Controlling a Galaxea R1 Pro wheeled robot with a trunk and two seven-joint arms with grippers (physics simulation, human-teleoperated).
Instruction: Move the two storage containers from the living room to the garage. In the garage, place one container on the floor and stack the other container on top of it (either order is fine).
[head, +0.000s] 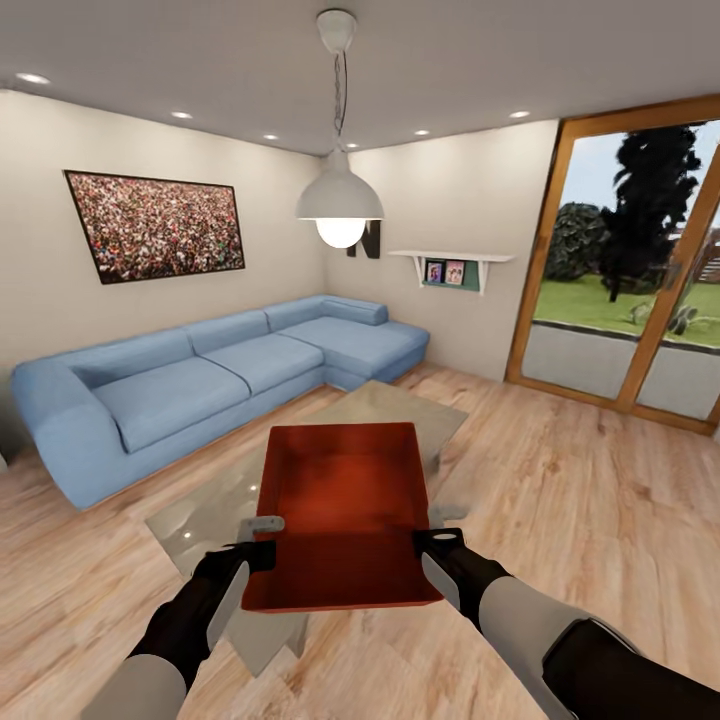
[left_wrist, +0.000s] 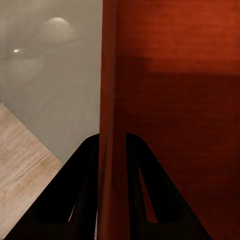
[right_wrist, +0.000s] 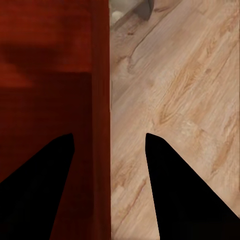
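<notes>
One storage container (head: 345, 520) dead centre in head view, over the glass table (head: 200, 510) in the living room. Left gripper (left_wrist: 112, 150) clamped on its 9 o'clock wall. Right gripper (right_wrist: 109, 145) straddles the 3 o'clock wall, fingers apart. Blue sofa (head: 200, 380) at 10 o'clock.

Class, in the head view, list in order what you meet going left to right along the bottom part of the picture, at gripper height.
Left gripper → container → right gripper → wood floor.
</notes>
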